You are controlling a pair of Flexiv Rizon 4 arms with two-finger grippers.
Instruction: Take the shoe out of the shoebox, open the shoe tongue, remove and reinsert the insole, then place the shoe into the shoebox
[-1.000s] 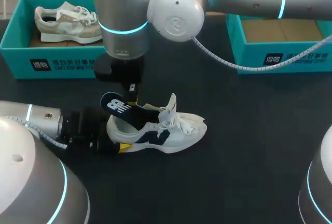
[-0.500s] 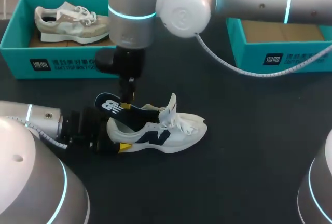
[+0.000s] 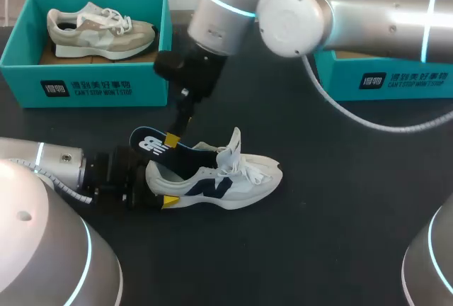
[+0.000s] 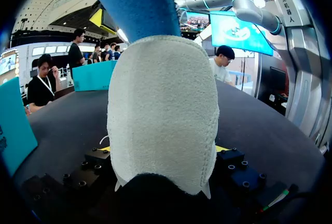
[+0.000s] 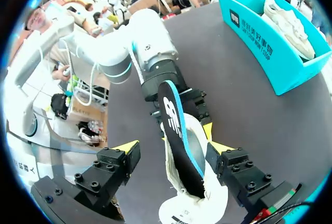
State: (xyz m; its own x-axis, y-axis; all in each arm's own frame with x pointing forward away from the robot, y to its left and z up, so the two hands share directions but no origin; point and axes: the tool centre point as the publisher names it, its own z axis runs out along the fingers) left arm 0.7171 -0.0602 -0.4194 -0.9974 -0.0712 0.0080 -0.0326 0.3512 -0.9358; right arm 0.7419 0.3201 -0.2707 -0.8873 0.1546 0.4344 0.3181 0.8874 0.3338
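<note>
A white shoe [image 3: 223, 178] with a navy logo stands upright mid-table. Its dark insole [image 3: 161, 146] sticks out of the heel opening, slanting up and to the left. My left gripper [image 3: 157, 194] comes in low from the left and is shut on the shoe's heel [image 4: 163, 115], a yellow tip showing on each side of it. My right gripper [image 3: 175, 132] hangs just over the insole's raised end. In the right wrist view the insole [image 5: 179, 141] lies between the gripper's [image 5: 172, 147] widely spread fingers, and the gripper is open.
A teal shoebox [image 3: 85, 83] at the back left holds another beige shoe [image 3: 99, 30]. A second teal shoebox [image 3: 382, 79] stands at the back right, with my right arm over it. Bare dark table lies in front of and to the right of the shoe.
My right gripper has opened and let go of the insole, and its wrist has swung up and to the right. The insole's raised end has shifted slightly left. The left arm and shoe stay put.
</note>
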